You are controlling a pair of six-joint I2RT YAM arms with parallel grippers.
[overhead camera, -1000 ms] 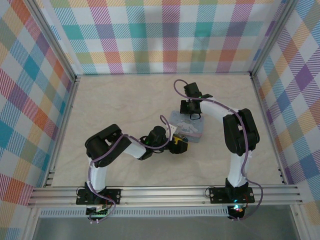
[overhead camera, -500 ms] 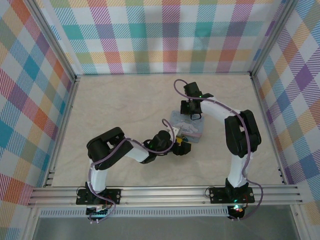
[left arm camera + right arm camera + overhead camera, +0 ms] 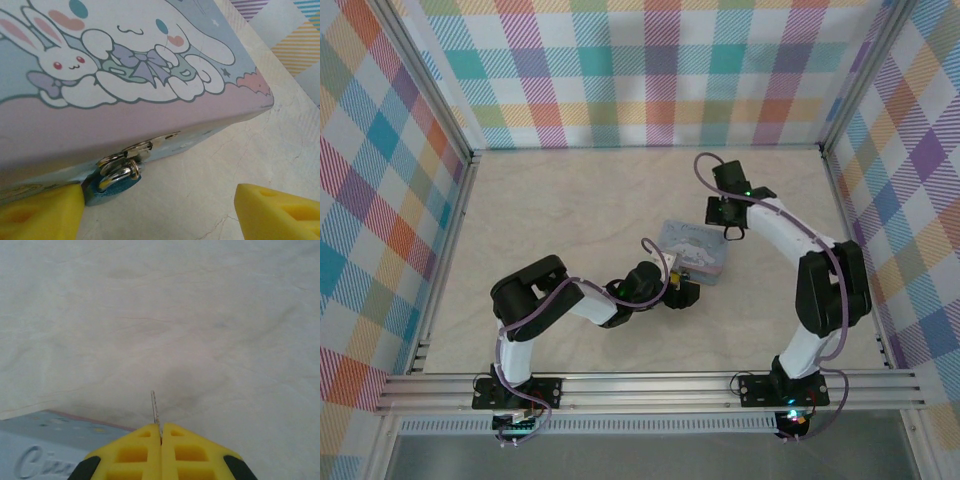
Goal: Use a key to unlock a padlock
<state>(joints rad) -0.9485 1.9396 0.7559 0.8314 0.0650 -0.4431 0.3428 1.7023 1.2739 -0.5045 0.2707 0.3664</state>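
Since the earlier frame the right arm has swung off to the right, so the right gripper (image 3: 730, 232) no longer hangs over the far edge of the tin (image 3: 692, 250) but sits just off its far right corner, while the left gripper (image 3: 682, 293) has stayed low at the tin's near side and spread its jaws wider. Nearest the bases, the left arm lies folded across the table (image 3: 550, 210) with its claw against the near face of the tin. In the left wrist view the left gripper (image 3: 157, 200) stands wide open with nothing between its yellow fingers (image 3: 277, 212). The padlock (image 3: 102, 192), a small blue-bodied lock with a silver shackle, hangs from the metal hasp (image 3: 140, 149) on the tin's front wall, down by the tabletop. It is just beside the left-hand finger; whether the two touch cannot be told. Above it spreads the tin's pale blue lid with its cartoon rabbits. Farther out, the right wrist view shows the right gripper (image 3: 161, 432) with its jaws pressed together on the key (image 3: 155, 407), whose thin metal blade sticks up from between the fingertips, over bare table with a corner of the tin at lower left
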